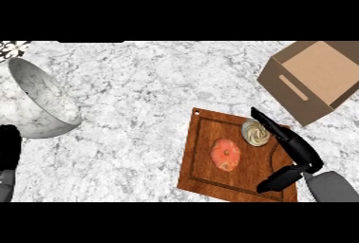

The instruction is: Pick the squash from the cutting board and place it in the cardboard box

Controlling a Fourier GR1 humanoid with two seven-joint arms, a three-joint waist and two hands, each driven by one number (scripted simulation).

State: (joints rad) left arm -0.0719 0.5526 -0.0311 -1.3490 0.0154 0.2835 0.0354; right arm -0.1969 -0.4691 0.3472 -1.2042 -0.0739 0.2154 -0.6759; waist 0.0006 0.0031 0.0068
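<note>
We see the cutting board (203, 163) lying on the marbled desk (140, 95), tilted a bit. On the board sit two things: an orange-red round item (226, 154) near its middle and the pale ribbed squash (256, 134) toward the board's far right corner. Our right hand (294, 149) hovers over the board's right edge, fingers stretched straight and thumb spread apart, holding nothing; its fingertips (258, 114) sit just beside the squash, and we cannot tell if they touch. The cardboard box (308, 102) stands beyond the board's far right corner, open. A big marble bowl (42, 107) sits well left of the board. Our left hand (8, 147) shows only as a dark sliver far left of the board; we cannot tell its fingers' state.
</note>
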